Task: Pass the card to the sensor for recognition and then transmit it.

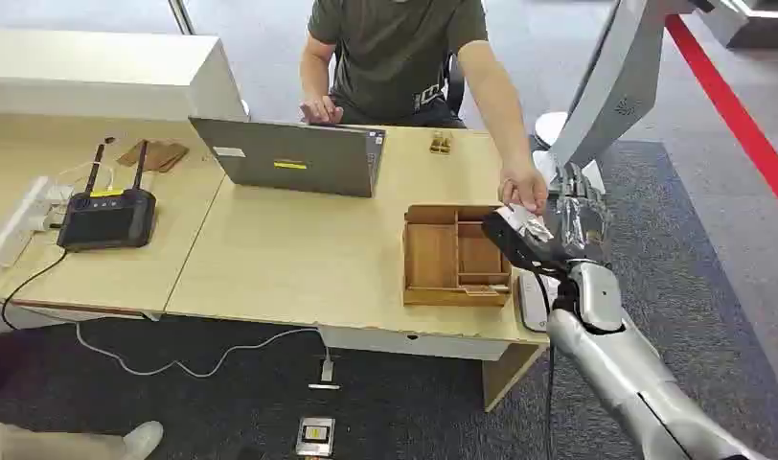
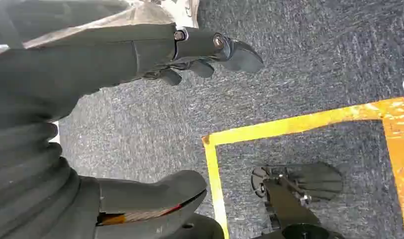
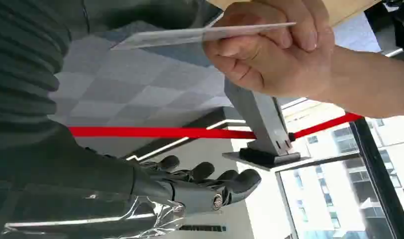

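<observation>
Right hand (image 1: 558,225) raised at desk (image 1: 299,259) edge, fingers spread, gripping nothing; person's hand (image 3: 269,50) pinches card (image 3: 190,36), likely handover. Left hand (image 2: 140,55) hangs empty, fingers loosely apart.

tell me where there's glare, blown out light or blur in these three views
Head view: evenly lit, the pale wooden table sharp, the right hand glinting under its clear wrap. Right wrist view: windows behind are overexposed, the thin white card in the person's hand is slightly soft. Left wrist view: dim, the left hand dark against grey carpet, mild blur at the upper edge.
</observation>
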`<state>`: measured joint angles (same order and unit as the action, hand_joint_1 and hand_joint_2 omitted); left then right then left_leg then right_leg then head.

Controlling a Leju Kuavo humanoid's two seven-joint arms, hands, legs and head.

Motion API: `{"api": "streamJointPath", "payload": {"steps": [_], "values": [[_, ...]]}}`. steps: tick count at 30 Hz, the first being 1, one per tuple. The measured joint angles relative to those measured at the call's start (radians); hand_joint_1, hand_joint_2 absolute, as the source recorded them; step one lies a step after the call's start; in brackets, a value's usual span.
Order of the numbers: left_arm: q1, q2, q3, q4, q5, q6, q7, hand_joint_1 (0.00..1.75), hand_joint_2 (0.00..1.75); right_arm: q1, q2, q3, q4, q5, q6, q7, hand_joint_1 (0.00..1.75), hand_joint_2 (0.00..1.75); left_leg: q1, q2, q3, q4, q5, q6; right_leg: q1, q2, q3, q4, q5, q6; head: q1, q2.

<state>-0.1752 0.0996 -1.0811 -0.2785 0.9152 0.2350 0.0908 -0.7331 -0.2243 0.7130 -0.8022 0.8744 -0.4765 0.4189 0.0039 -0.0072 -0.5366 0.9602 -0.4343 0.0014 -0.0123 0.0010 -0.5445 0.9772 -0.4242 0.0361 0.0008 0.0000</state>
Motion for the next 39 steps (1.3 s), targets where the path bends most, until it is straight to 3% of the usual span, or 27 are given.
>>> {"api": "streamJointPath", "payload": {"steps": [9, 20, 31, 39], "values": [[0.002, -0.003, 0.001, 0.0, 0.018, 0.012, 0.003, 0.0, 1.75, -0.016, 0.048, -0.018, -0.005, 0.019, 0.022, -0.009, 1.75, 1.75, 0.0, 0.0, 0.0, 0.0, 0.0, 0.0, 0.0, 0.0, 0.0, 0.0, 0.0, 0.0, 0.0, 0.0], [0.002, -0.003, 0.002, 0.0, 0.018, 0.012, 0.003, 0.0, 1.75, -0.019, 0.062, -0.029, -0.005, 0.018, 0.022, -0.009, 1.75, 1.75, 0.0, 0.0, 0.0, 0.0, 0.0, 0.0, 0.0, 0.0, 0.0, 0.0, 0.0, 0.0, 0.0, 0.0], [0.001, -0.005, 0.001, 0.0, 0.013, 0.014, 0.0, 0.0, 1.75, -0.011, 0.062, -0.045, -0.013, 0.018, 0.075, -0.007, 1.75, 1.75, 0.0, 0.0, 0.001, 0.0, 0.0, 0.0, 0.0, 0.0, 0.0, 0.0, 0.0, 0.0, 0.0, 0.0], [0.005, -0.005, 0.002, 0.0, 0.018, 0.017, -0.008, 0.0, 1.75, 0.052, 0.031, -0.098, -0.094, 0.018, 0.103, -0.005, 1.75, 1.75, 0.0, 0.0, 0.0, 0.0, 0.0, 0.0, 0.0, 0.0, 0.0, 0.0, 0.0, 0.0, 0.0, 0.0]]}}
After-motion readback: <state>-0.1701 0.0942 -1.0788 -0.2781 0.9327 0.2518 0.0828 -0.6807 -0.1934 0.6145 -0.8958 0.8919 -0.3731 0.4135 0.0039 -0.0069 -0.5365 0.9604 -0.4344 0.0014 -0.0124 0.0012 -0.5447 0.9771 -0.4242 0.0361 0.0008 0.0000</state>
